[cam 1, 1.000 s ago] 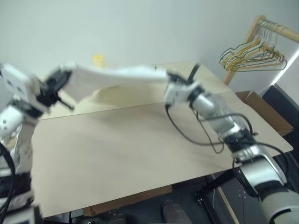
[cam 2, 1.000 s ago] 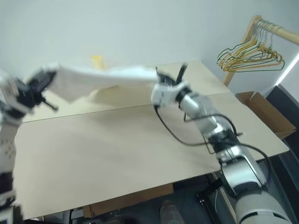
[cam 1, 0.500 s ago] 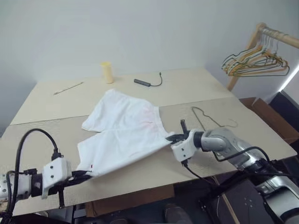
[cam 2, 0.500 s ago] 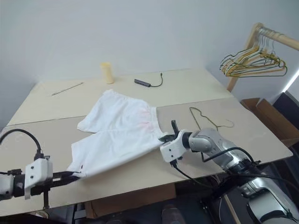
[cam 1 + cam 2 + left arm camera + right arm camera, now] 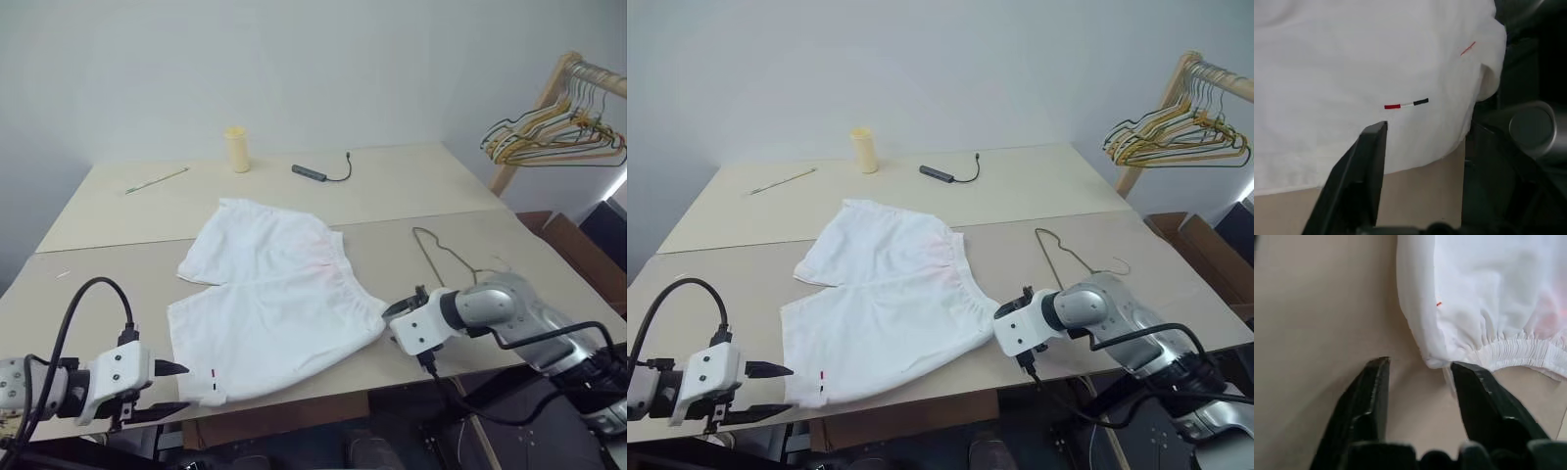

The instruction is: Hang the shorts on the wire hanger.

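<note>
Head views: one pair of shorts (image 5: 274, 304) is lying flat on the bench (image 5: 137, 274), one wire hanger (image 5: 446, 257) lying just right of it, untouched. Left pincer (image 5: 764, 390) is sitting open by the hem corner; right pincer (image 5: 400, 311) is sitting open at the waistband end. A yellow cup (image 5: 236, 149) and a dark cable (image 5: 323, 172) are lying at the far side.

Left wrist view: fingers apart, nothing gripped; a red-white-black hem mark (image 5: 1406, 104) is showing, no readable writing.

Right wrist view: fingers (image 5: 1371, 396) apart beside the gathered waistband (image 5: 1518, 350), faint pink patch visible.
</note>
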Motion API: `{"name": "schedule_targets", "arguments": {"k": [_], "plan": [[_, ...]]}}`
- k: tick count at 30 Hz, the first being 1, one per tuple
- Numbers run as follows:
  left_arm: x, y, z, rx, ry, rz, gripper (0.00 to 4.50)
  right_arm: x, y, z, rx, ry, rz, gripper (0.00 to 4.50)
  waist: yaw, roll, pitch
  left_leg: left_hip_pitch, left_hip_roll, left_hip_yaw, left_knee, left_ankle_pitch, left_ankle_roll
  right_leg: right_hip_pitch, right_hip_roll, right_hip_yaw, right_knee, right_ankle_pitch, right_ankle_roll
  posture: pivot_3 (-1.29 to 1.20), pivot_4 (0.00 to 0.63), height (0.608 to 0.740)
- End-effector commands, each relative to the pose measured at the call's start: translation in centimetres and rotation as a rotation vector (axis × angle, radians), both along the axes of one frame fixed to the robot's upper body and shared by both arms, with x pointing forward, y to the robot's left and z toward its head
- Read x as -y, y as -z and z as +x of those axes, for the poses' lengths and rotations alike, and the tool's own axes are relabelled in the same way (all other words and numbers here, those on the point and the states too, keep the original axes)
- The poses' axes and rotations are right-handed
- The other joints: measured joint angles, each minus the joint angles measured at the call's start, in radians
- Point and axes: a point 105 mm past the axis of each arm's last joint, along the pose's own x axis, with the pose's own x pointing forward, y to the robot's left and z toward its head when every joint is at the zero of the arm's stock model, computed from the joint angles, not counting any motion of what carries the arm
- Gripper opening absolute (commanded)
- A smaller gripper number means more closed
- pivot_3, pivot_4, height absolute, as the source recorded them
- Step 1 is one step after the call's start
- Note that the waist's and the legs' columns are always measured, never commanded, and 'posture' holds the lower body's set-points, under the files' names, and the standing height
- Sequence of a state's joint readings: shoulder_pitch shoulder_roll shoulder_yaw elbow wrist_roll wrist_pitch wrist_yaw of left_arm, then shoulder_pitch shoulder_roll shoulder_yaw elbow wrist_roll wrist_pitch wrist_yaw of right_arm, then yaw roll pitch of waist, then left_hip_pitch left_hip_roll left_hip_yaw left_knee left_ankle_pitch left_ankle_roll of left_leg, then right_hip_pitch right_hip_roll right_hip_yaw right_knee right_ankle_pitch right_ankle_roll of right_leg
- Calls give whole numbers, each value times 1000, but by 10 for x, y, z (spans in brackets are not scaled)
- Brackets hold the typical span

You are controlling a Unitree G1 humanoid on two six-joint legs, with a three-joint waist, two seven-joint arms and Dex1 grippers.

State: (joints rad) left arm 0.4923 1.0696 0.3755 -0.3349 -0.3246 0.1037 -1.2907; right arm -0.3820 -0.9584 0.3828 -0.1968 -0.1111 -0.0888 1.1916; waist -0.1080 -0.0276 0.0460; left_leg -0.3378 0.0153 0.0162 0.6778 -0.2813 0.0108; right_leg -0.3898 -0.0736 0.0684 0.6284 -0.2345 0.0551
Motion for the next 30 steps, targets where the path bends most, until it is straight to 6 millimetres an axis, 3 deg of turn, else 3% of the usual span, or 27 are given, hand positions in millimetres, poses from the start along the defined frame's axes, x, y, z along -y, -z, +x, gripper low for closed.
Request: {"name": "schedule_targets", "arguments": {"k": [1,3,8,12,15,18,29,30], "plan": [[-18,-14,9,34,-28,75,3982,2,-41,-2,-55,62,174,3911,1,0,0,0,0,0,0,0,0,0,0,0,0,0,0,-98,0,740],[-17,-29,22,108,-58,20,4495,15,-50,20,-29,247,252,4494,2,0,0,0,0,0,0,0,0,0,0,0,0,0,0,-102,0,740],[8,-66,55,353,-129,-226,4495,56,-52,79,-43,809,472,4494,4,-1,-1,1,1,1,1,0,0,1,-3,0,0,1,0,-112,0,740],[39,-76,54,348,-37,-375,4495,79,-41,104,-131,1124,603,4494,-3,-1,-1,-3,-1,2,1,-1,-1,-2,-1,0,0,6,-7,-125,0,740],[59,-86,52,337,9,-498,4495,91,-27,111,-136,1240,591,4494,-9,0,-2,-16,-2,1,2,-1,-2,-14,-1,1,1,7,-7,-125,0,740],[74,-95,50,322,45,-603,4495,96,-10,112,-192,1336,589,4494,-18,0,-2,-18,-2,0,1,-1,-2,-16,-1,1,1,8,-6,-133,0,740],[81,-89,42,246,113,-610,4495,97,30,100,-396,1445,555,4494,-77,1,-2,-16,-2,-4,3,-1,-2,-12,1,3,0,9,-4,-135,0,740],[81,-88,42,247,114,-611,4500,96,34,98,-414,1445,547,4323,-79,1,-2,-15,-2,-4,3,-1,-2,-12,2,3,0,9,-4,-135,0,740]]}}
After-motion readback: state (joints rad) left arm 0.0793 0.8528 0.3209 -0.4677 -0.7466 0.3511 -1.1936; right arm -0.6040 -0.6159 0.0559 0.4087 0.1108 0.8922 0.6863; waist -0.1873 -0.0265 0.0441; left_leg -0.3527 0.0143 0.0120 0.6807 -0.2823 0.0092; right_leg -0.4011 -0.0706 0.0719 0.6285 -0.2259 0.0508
